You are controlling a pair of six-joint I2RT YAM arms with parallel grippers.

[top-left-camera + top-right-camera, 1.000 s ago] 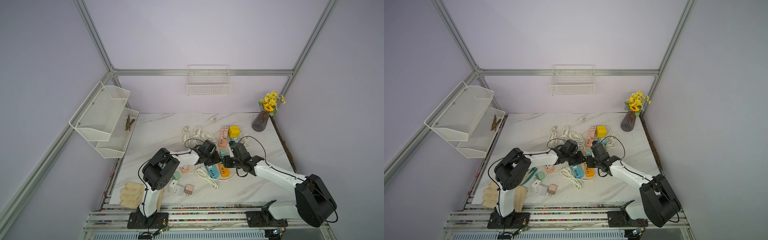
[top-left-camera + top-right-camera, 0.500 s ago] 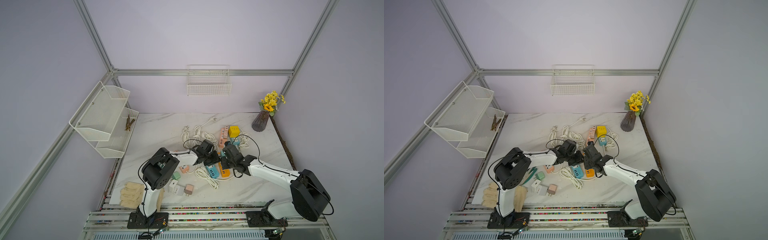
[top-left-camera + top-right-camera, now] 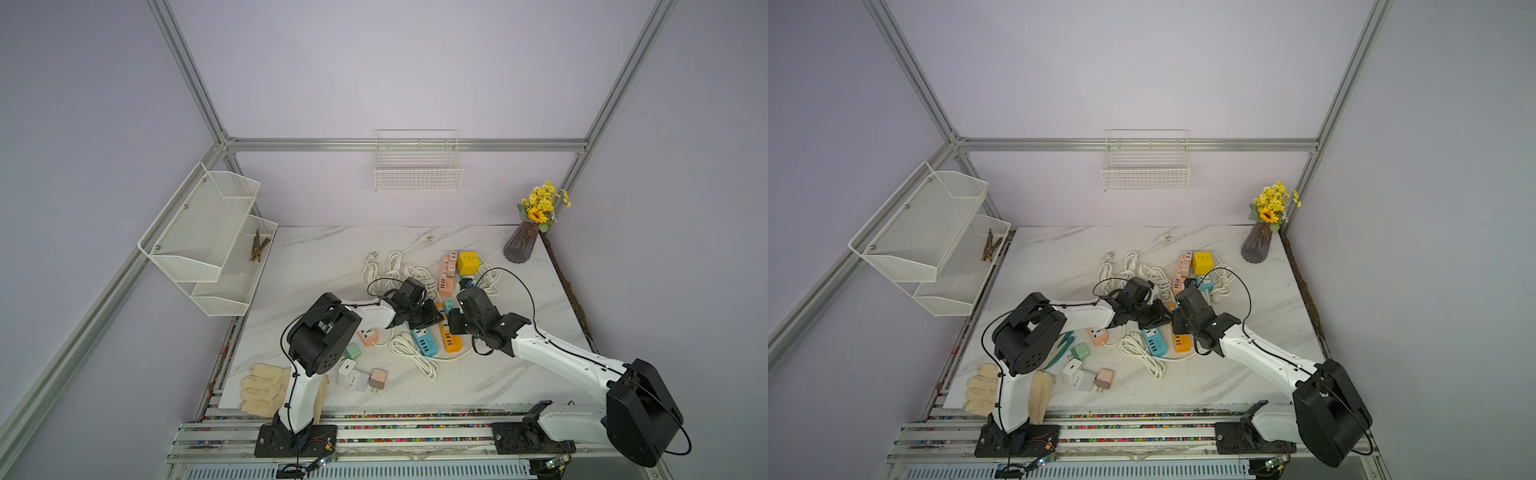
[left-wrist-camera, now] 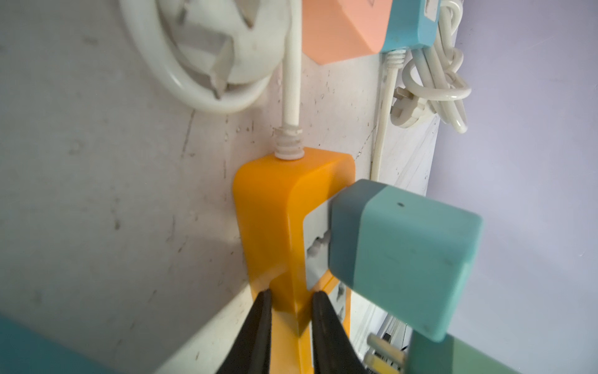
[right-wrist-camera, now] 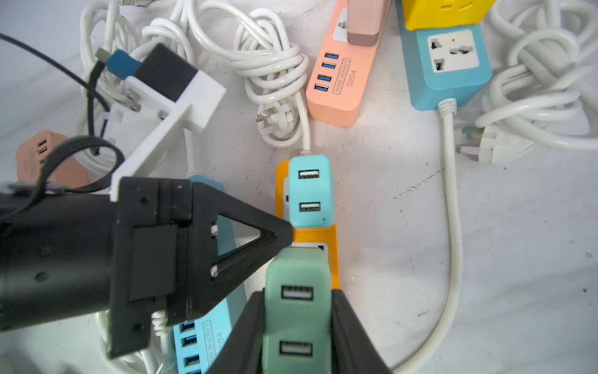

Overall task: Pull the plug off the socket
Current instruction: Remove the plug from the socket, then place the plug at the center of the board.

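An orange power strip (image 5: 326, 236) lies on the marble table, with a light blue USB plug (image 5: 310, 191) standing in one socket and a green USB plug (image 5: 296, 272) held above it, out of its socket. My right gripper (image 5: 297, 311) is shut on the green plug, one finger on each side. My left gripper (image 4: 291, 304) is shut on the orange strip (image 4: 268, 200) between the two plugs, right beside the light blue plug (image 4: 404, 246). In both top views the two grippers (image 3: 436, 318) (image 3: 1177, 324) meet over the orange strip (image 3: 451, 341), which they partly hide.
A blue strip (image 5: 200, 340) lies right beside the orange one. A pink strip (image 5: 343, 81), a blue socket block (image 5: 449, 64), a yellow cube (image 5: 443, 13) and coiled white cords (image 5: 268, 61) crowd the far side. Loose adapters (image 3: 361, 376) and gloves (image 3: 262, 388) lie near the front edge.
My right gripper has shut on the green plug and moved up a little over the orange strip. My left gripper has closed the last bit on the strip.
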